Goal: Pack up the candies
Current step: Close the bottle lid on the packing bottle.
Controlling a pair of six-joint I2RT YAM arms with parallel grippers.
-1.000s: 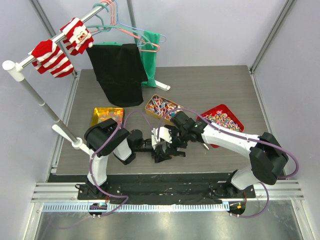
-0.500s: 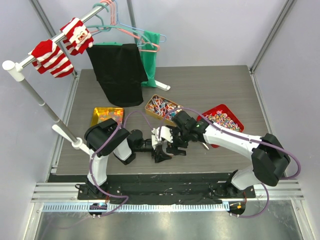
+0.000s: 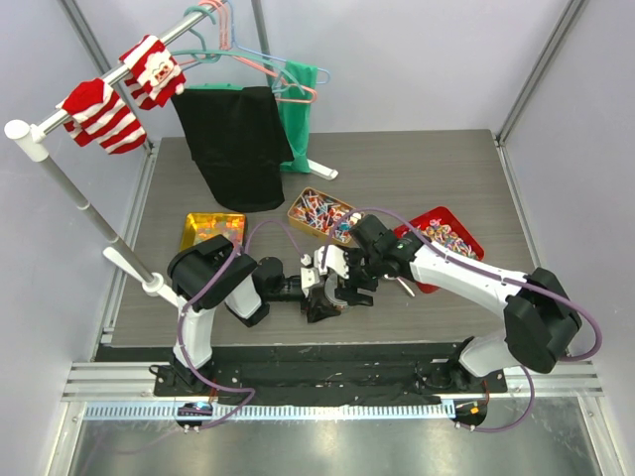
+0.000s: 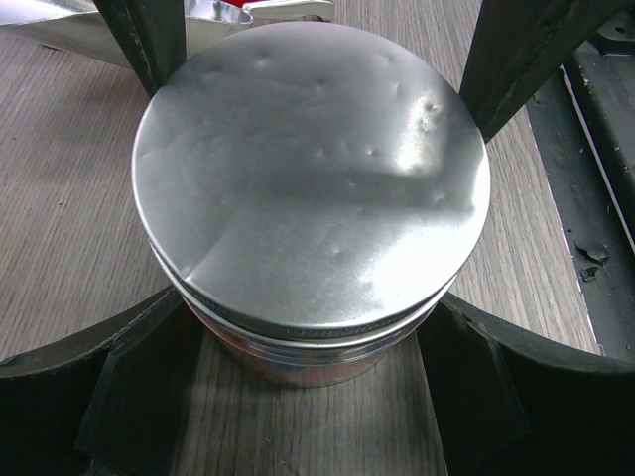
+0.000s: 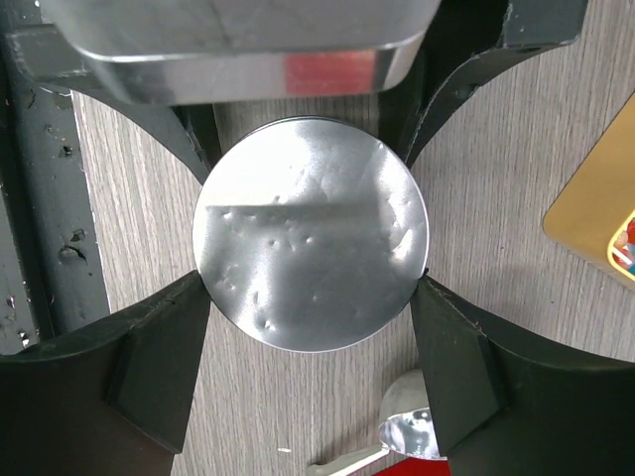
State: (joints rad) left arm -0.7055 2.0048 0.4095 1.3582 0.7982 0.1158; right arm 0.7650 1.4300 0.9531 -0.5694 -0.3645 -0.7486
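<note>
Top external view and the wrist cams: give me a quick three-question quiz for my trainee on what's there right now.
1. True or false: the jar in the left pincer has its lid off.
2. How many trays sit on the table? A two, B three, C five.
3. Which tool lies beside the red tray of candies?
Key: 1 false, the lid is on; 2 B; 3 the scoop.

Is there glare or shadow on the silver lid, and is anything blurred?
Left wrist view: glare on the right of the lid, a shadow band across it, the jar beneath shaded. Right wrist view: similar glare and shadow; the metal part at the top is blurred.
</note>
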